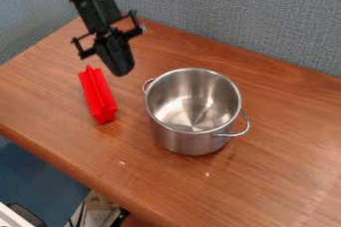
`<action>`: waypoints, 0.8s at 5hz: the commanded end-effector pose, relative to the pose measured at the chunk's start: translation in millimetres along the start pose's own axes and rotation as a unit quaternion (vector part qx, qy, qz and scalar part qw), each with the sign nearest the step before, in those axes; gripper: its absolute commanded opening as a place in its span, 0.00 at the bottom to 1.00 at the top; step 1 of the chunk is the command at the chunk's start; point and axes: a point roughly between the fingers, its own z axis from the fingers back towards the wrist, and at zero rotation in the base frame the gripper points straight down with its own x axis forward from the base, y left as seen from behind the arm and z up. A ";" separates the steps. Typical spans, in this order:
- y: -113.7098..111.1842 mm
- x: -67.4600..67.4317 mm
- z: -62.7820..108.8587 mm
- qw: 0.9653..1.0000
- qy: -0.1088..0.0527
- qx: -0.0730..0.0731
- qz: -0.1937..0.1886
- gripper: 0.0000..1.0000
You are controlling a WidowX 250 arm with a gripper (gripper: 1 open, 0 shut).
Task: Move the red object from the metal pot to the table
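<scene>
Camera view: a stainless-steel pot [193, 112] with two loop handles stands upright on the reddish-brown wood table [134, 176], just beside a red ridged bar [98, 96]; a gray textured partition [246, 12] runs behind; the bar lies flat on the tabletop, its long axis running from the far edge toward the near one; above its far end hangs the black gripper [123, 62], pressed together, apart from bar and pot

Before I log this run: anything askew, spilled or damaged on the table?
Nothing stands out: the pot sits upright, the red bar lies flat on the table, and I see no spill or damage.
</scene>
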 end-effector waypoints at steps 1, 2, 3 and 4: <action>-15.8 -0.4 29.1 0.999 -0.029 -0.024 -0.001 0.00; -25.0 1.3 47.2 0.999 -0.033 -0.042 0.001 0.00; -35.9 -6.5 32.4 0.999 -0.016 -0.030 -0.023 0.00; -42.1 -14.4 13.0 0.999 0.001 -0.017 -0.037 0.00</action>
